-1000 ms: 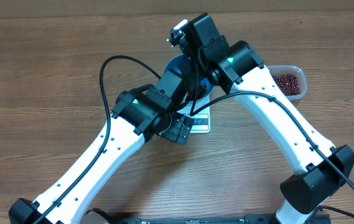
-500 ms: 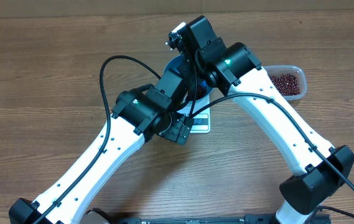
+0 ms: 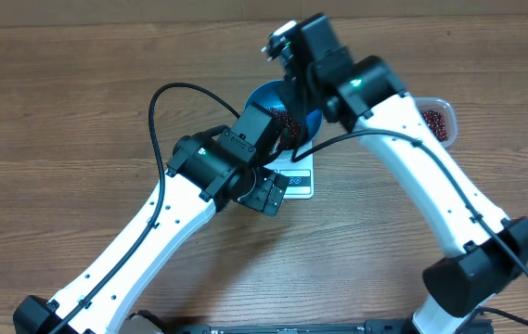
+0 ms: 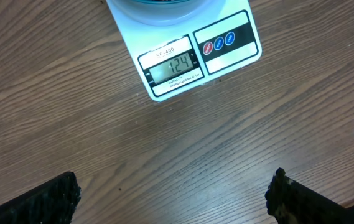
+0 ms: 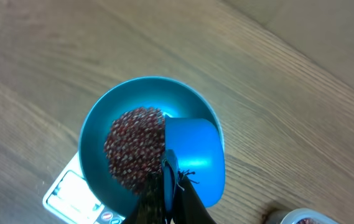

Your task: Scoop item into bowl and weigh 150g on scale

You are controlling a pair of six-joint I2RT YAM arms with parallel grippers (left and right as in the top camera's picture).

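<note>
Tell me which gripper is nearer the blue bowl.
Right. The right gripper holds the scoop directly over the bowl; the left gripper hovers open above the table, short of the scale.

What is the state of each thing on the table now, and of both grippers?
Bowl: on the scale, partly filled with beans.
Beans: a heap in the bowl; more in the tub.
Scale: switched on, display reads 124.
Scoop: empty, held over the bowl.
Tub: open, beans inside.
Left gripper: jaws wide open, empty.
Right gripper: jaws shut on the scoop's handle.
</note>
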